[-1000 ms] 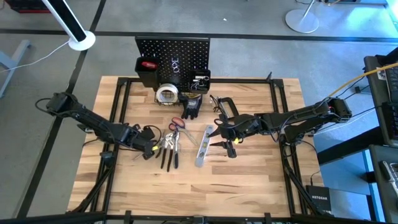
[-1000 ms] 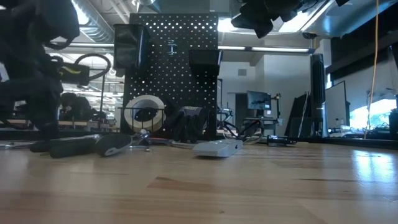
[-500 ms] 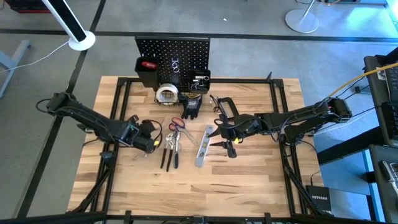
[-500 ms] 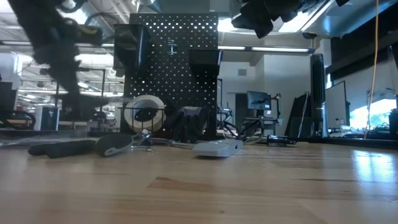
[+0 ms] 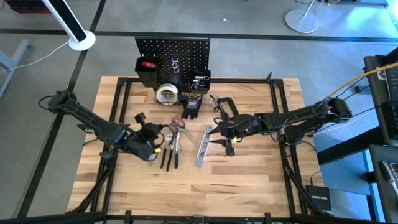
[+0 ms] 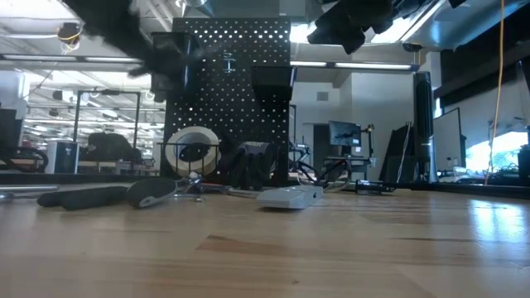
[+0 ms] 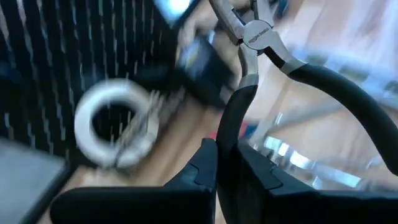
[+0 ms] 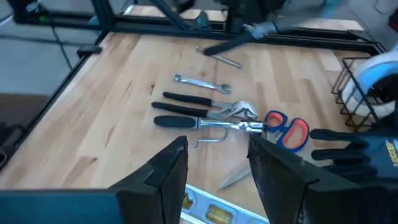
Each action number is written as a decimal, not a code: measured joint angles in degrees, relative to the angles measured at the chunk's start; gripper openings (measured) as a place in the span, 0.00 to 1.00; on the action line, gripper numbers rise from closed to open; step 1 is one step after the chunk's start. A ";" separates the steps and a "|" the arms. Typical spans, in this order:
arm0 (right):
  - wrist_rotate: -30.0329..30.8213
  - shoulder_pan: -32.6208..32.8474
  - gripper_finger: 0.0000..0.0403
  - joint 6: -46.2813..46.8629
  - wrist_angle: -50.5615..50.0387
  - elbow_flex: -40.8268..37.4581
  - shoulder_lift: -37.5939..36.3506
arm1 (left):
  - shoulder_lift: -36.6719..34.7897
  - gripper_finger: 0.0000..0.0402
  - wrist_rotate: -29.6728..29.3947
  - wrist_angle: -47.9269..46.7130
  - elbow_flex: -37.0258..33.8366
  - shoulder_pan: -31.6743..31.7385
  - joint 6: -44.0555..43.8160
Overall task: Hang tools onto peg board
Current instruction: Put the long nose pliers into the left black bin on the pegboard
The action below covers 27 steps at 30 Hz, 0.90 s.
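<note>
Table: wooden top (image 5: 249,180), tools lie mid-frame.
Left gripper (image 7: 227,163): I pinch pliers (image 7: 261,43), lifted for hanging.
Right gripper (image 8: 214,171): part open, empty, waiting.
Peg board (image 5: 180,51): top middle.

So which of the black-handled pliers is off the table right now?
The pliers clamped by one handle in the left gripper; the other pliers lie on the wood.

Left gripper (image 5: 157,142) beside pliers (image 5: 170,149); right gripper (image 5: 219,132) over level bar (image 5: 203,147).
</note>
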 joint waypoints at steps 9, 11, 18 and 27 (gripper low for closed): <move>1.61 0.00 0.42 6.22 17.27 -0.02 8.93 | 1.55 0.05 -10.20 27.84 0.59 -1.30 24.64; 1.35 0.00 0.42 6.18 25.44 0.00 11.49 | 2.52 0.05 -12.00 33.02 0.59 -1.17 29.00; 7.04 -0.88 0.42 6.10 43.83 0.09 13.92 | 4.86 0.05 -15.43 39.70 0.59 -1.32 35.42; 9.06 -1.14 0.42 7.06 47.82 1.62 15.51 | 5.40 0.05 -15.66 39.86 0.59 -1.30 34.66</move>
